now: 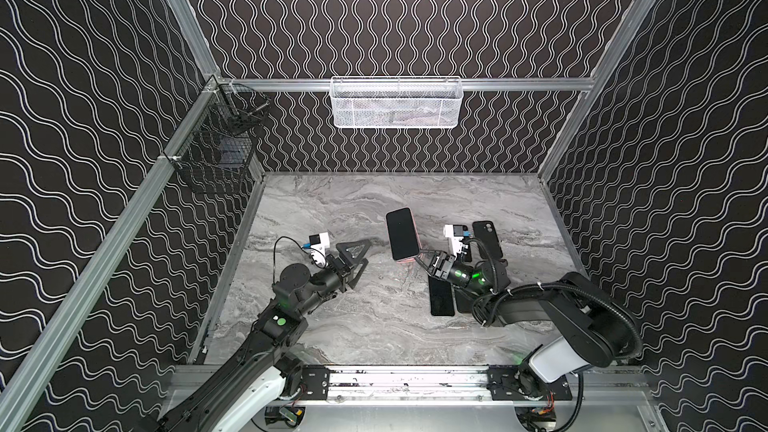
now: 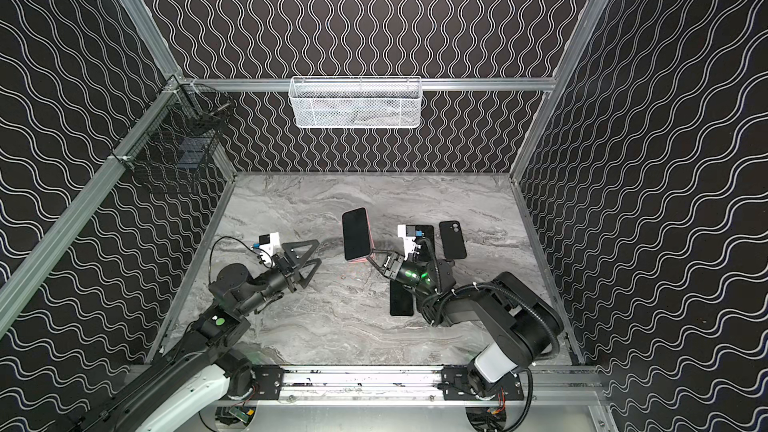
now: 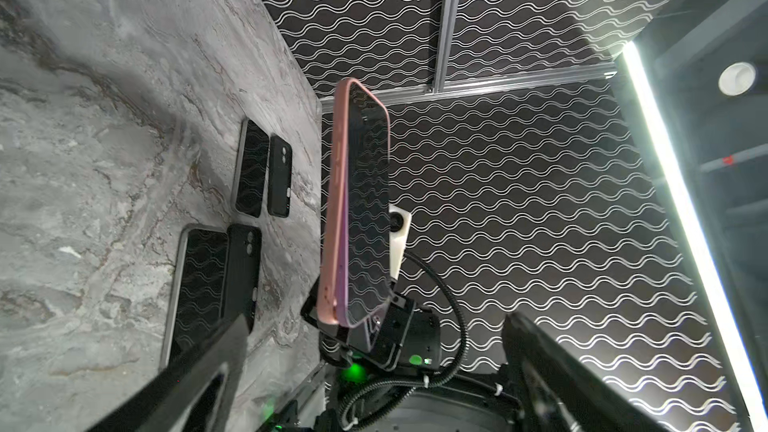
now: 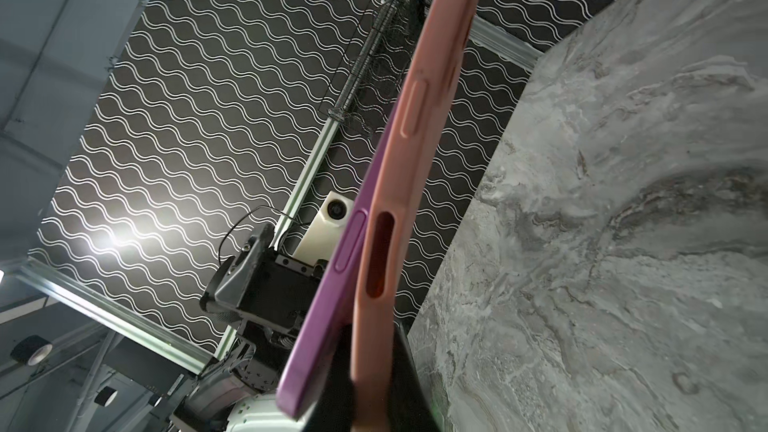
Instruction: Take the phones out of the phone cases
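Pinching the lower end of the pink phone case, the right gripper holds it tilted above the tabletop, with the purple phone partly peeled out at that end. Nearby, the left gripper hangs spread wide, touching nothing.

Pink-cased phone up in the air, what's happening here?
The right gripper is shut on the lower end of the pink case, holding it up off the table. In the right wrist view the purple phone stands partly out of the case at that end, not yet free. The left gripper hangs open nearby, holding nothing. A bare phone and a black case lie by the right arm.
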You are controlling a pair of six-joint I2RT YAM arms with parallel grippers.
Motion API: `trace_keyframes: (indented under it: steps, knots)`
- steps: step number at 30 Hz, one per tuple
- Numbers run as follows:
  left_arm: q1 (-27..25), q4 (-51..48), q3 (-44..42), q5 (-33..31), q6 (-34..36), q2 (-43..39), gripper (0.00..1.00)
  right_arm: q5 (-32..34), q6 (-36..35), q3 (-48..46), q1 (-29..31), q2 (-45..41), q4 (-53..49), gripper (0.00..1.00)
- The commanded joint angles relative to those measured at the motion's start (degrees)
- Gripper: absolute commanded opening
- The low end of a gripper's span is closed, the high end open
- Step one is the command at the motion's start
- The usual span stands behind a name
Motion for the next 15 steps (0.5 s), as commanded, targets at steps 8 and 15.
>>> trace_keyframes:
  steps: [8,15]
  knots:
    - [-1.64,12.86,-3.61,1.52,-12.72,1.84,0.99,0.58,-0.46,1.38,0.00,1.55,8.49,0.10]
    - [-4.26,18.39,-2.63,0.74,-14.35,6.73,0.99,1.02,0.28,1.11,0.17,3.78,11.21,0.10]
